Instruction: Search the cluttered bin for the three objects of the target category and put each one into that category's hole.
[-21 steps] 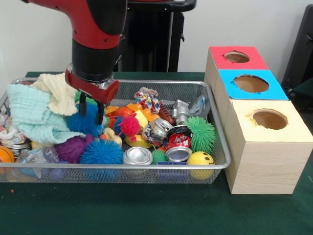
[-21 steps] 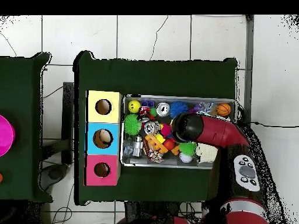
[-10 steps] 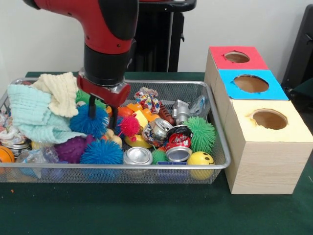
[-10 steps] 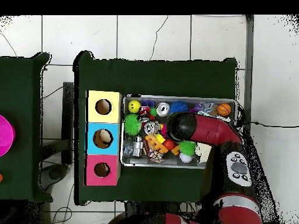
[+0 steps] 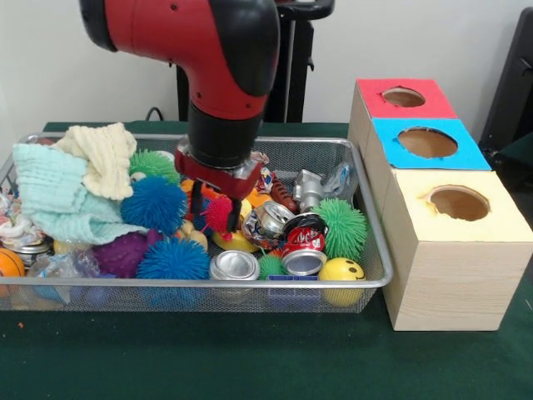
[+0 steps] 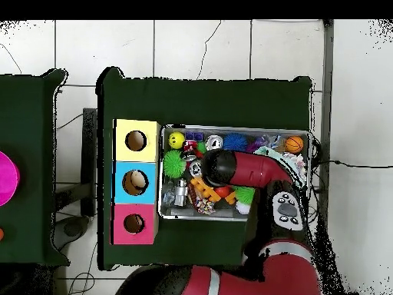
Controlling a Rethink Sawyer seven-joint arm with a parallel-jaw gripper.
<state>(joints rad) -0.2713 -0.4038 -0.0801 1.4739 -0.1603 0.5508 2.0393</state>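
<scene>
My gripper (image 5: pixel 215 212) hangs low in the wire bin (image 5: pixel 250 284), open. Its two fingers straddle a small pink spiky ball (image 5: pixel 220 213); whether they touch it I cannot tell. A large blue spiky ball (image 5: pixel 154 204) lies just left of it, and crushed cans (image 5: pixel 268 223) (image 5: pixel 304 247) lie just right. Other spiky balls in the bin are blue (image 5: pixel 172 260), purple (image 5: pixel 123 252) and green (image 5: pixel 341 227). A silver can (image 5: pixel 234 265) lies at the front. In the overhead view the arm (image 6: pixel 238 169) covers the gripper.
A wooden box right of the bin has a red hole (image 5: pixel 403 97), a blue hole (image 5: pixel 427 142) and a yellow hole (image 5: pixel 459 202). Teal (image 5: pixel 54 196) and cream (image 5: pixel 100 154) towels fill the bin's left end. A yellow smiley ball (image 5: pixel 341 271) lies in the front right corner.
In the front view the arm has swung right, from over the large blue spiky ball to the small pink one. The gripper stays open and nothing was lifted.
</scene>
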